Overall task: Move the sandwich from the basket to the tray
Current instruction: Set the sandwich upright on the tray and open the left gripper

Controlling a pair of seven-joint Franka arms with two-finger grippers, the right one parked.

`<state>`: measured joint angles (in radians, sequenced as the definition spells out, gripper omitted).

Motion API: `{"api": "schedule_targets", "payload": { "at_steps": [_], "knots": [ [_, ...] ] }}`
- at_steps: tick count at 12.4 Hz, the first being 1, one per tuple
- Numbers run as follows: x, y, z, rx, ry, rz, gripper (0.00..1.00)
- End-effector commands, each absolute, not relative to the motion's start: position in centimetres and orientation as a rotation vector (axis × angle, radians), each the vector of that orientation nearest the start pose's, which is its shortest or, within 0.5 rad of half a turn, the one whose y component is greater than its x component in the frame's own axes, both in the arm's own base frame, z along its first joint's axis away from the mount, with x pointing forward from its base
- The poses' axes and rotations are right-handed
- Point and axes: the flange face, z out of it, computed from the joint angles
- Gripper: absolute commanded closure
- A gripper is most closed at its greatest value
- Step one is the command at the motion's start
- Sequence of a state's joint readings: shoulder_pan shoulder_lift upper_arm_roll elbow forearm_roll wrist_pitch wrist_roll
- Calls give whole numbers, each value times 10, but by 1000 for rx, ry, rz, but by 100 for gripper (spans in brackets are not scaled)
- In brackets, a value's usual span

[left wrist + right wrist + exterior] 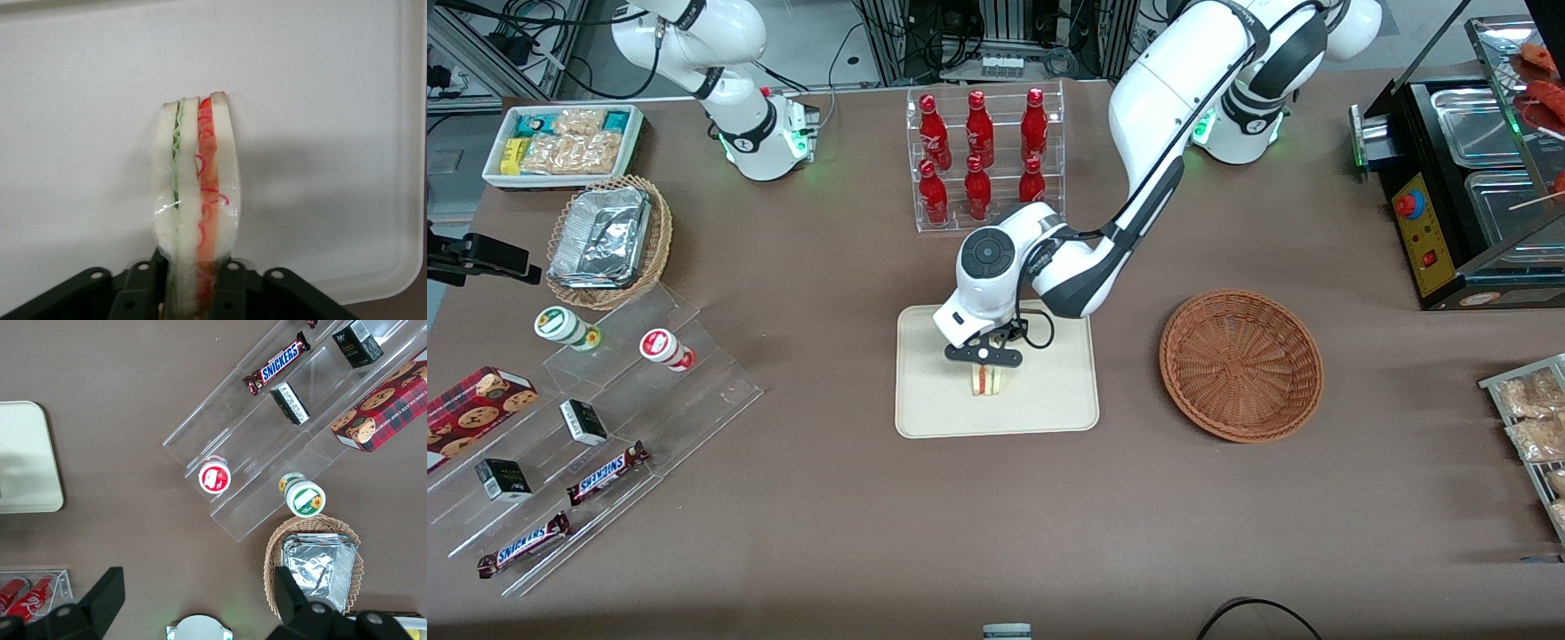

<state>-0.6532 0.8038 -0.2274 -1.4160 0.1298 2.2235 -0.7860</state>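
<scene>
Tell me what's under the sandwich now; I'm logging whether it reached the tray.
The cream tray lies under the sandwich, which the hand grips between its fingers. Whether the sandwich's underside touches the tray is hidden. The basket holds nothing.

Robot lab staged as snack shop, brown table [854, 533], cola bottle rack [985, 158], Snickers bars [607, 472], cables.
</scene>
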Motion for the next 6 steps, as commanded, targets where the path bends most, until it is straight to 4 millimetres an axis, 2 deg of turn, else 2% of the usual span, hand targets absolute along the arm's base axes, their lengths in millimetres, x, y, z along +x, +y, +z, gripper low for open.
{"api": "schedule_targets", "payload": {
  "at_steps": [1, 4, 6],
  "knots": [
    [502, -541, 239, -3195, 189, -12, 0],
    [509, -533, 309, -3223, 140, -70, 0],
    [524, -506, 369, -3234, -27, -88, 0]
  ]
}}
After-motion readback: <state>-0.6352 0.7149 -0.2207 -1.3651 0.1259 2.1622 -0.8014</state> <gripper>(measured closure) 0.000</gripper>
